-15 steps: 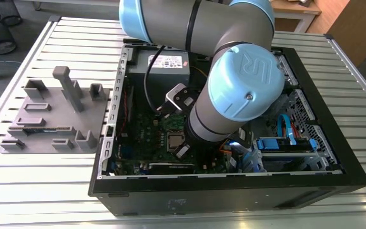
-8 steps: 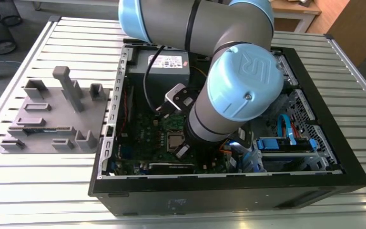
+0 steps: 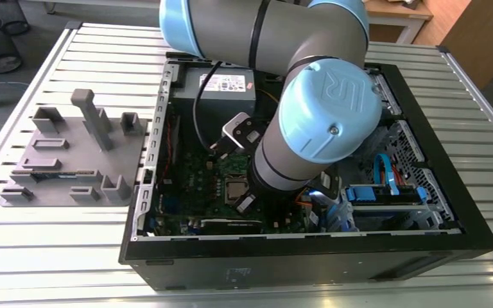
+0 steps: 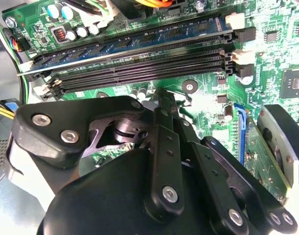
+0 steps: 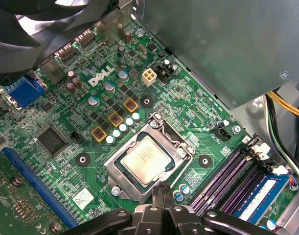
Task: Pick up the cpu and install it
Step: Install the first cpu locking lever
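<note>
Though seemingly socketed, cpu [image 5: 145,160] beside claw [image 5: 160,190].

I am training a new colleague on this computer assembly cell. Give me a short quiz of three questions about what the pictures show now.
1. True or false: the chip lies in its socket on the green board.
2. The tool holds: A the chip; B a cable; C nothing.
3. Fill in: the grey holder stands at the exterior view's ____ of the computer case.
Key: 1 true; 2 C; 3 left.
</note>
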